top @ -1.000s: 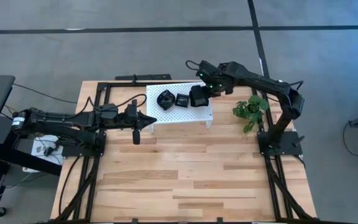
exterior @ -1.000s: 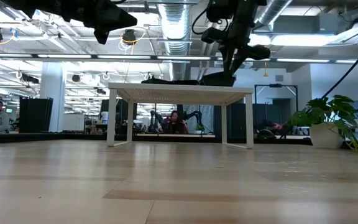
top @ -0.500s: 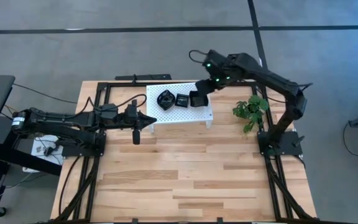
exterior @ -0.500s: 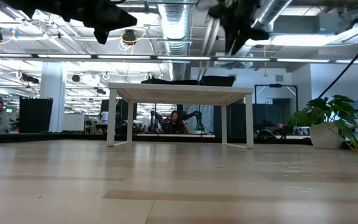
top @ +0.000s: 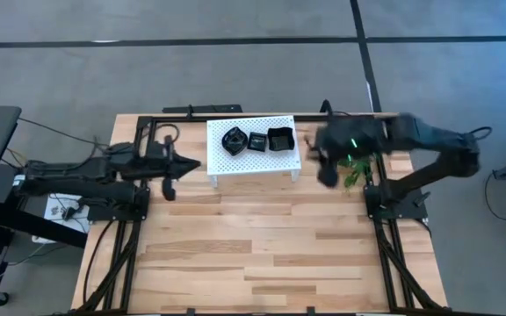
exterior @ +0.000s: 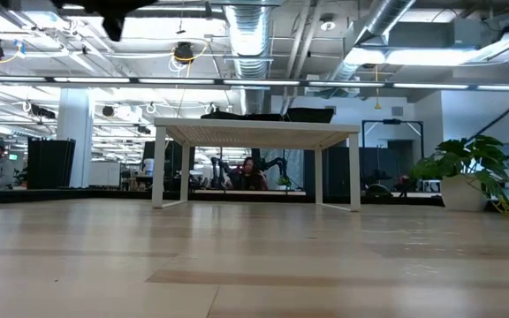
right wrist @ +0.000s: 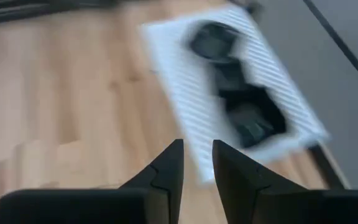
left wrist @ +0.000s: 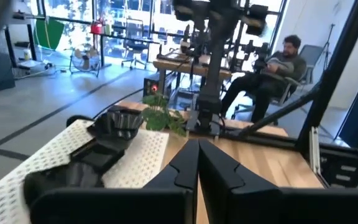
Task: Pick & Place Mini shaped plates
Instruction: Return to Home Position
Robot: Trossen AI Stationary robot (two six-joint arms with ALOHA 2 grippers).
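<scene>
High view: glossy black mini shaped plates (top: 257, 140) sit in three spots on the white perforated rack (top: 253, 163). My right claw (top: 325, 168) has swung off it toward the green leafy plant (top: 355, 174). Low view: no claw above the rack now. Left wrist: my left claw (left wrist: 198, 163) is pressed together. Right wrist: fingers slightly parted, empty. Placing looks finished; I'm homing.

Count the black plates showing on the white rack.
3, in a row on the rack: wavy-rimmed plate leftmost, small square plate centre, larger square plate rightmost. More may lie hidden underneath.
</scene>
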